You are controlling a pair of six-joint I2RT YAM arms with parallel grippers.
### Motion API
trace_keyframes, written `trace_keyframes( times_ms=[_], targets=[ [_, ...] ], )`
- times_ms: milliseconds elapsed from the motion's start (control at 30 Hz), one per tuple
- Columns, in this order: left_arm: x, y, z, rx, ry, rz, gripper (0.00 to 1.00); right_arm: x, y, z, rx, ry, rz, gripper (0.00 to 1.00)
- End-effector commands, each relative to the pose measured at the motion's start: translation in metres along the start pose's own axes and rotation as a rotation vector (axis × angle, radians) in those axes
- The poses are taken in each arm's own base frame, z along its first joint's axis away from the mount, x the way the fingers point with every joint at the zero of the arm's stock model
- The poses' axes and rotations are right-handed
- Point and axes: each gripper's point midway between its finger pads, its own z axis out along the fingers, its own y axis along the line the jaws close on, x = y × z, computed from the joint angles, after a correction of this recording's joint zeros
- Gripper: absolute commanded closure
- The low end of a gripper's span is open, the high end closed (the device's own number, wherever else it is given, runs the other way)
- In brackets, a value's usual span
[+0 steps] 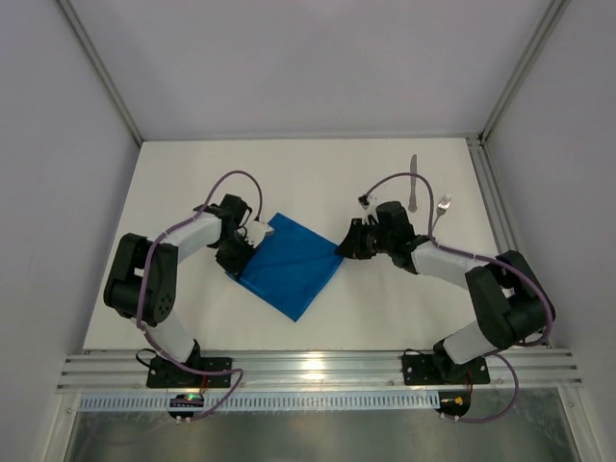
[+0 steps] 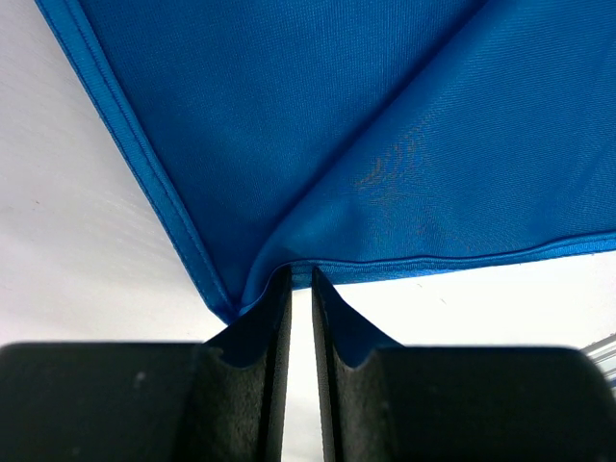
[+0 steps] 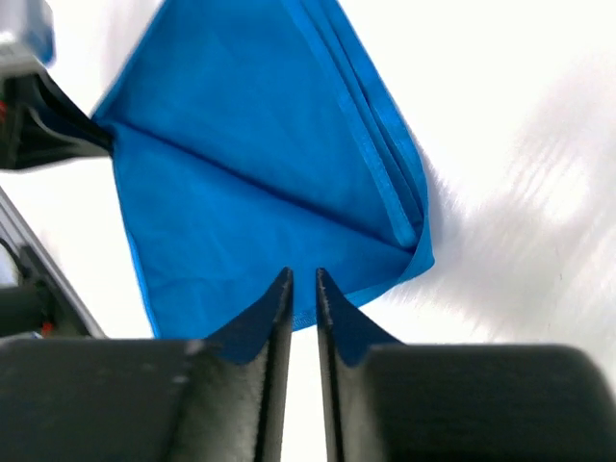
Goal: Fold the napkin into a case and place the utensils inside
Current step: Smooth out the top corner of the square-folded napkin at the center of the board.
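Observation:
The bright blue napkin [image 1: 289,265] lies folded in layers as a tilted rectangle in the middle of the table. My left gripper [image 1: 248,246] is at its left corner, jaws nearly together and pinching the hem [image 2: 300,272], with the cloth creased away from the tips. My right gripper [image 1: 343,248] is at its right corner, jaws nearly together over the napkin's edge [image 3: 300,289], next to a curled corner [image 3: 419,252]. The silver knife [image 1: 414,183] and fork [image 1: 441,212] lie on the table behind the right arm, apart from the napkin.
The white table [image 1: 318,183] is walled by a metal frame at the back and sides. A ribbed rail [image 1: 318,371] runs along the near edge, where both arm bases are bolted. Purple cables loop over both arms.

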Motion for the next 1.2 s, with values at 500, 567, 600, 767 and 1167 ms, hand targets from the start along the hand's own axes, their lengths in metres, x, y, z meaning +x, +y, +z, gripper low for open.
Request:
trace_keyframes(
  times_ms=[500, 567, 600, 767, 1167],
  targets=[
    [-0.003, -0.002, 0.003, 0.01, -0.036, 0.027, 0.84, 0.007, -0.024, 0.006, 0.162, -0.007, 0.302, 0.57],
    [-0.003, -0.002, 0.003, 0.01, -0.036, 0.029, 0.84, 0.008, -0.025, 0.01, 0.159, -0.003, 0.305, 0.63],
    [-0.003, -0.002, 0.003, 0.009, -0.035, 0.029, 0.84, 0.005, -0.026, 0.01, 0.157, -0.013, 0.307, 0.66],
    [-0.001, 0.0, 0.006, -0.002, -0.027, 0.03, 0.85, 0.001, -0.029, 0.011, 0.152, -0.033, 0.32, 0.83],
    [0.005, 0.007, 0.014, -0.033, -0.002, 0.032, 0.94, -0.01, -0.025, 0.015, 0.078, -0.075, 0.285, 0.96]
  ],
)
